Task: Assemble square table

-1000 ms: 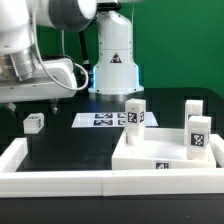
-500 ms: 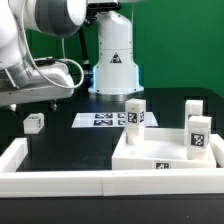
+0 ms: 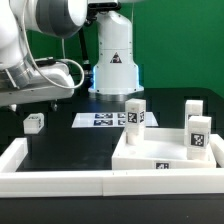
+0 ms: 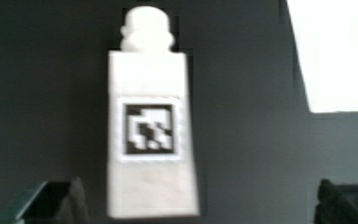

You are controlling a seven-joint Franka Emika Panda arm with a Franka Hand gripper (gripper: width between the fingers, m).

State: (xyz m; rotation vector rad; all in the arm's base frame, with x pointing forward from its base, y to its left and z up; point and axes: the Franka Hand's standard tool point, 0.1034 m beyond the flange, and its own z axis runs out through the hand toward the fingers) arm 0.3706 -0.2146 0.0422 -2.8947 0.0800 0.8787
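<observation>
The square table's white top (image 3: 150,152) lies at the exterior view's right, with three white tagged legs (image 3: 134,113) (image 3: 191,108) (image 3: 200,136) standing upright on it. A fourth leg (image 3: 33,121) lies alone on the black surface at the left, below the arm's hand (image 3: 28,82). In the wrist view this leg (image 4: 153,120) lies lengthwise with its tag facing up and its rounded peg (image 4: 146,27) pointing away. My gripper (image 4: 197,200) is open above it. The dark fingertips (image 4: 51,200) stand wide on either side, the leg nearer one of them and touching neither.
The marker board (image 3: 100,120) lies between the loose leg and the table top. A long white rail (image 3: 60,181) borders the front and left of the black surface. A flat white surface (image 4: 336,60) shows beside the leg in the wrist view.
The arm shifted slightly in the first half second, then held still. The legs and table top have not moved, and the gripper stayed open.
</observation>
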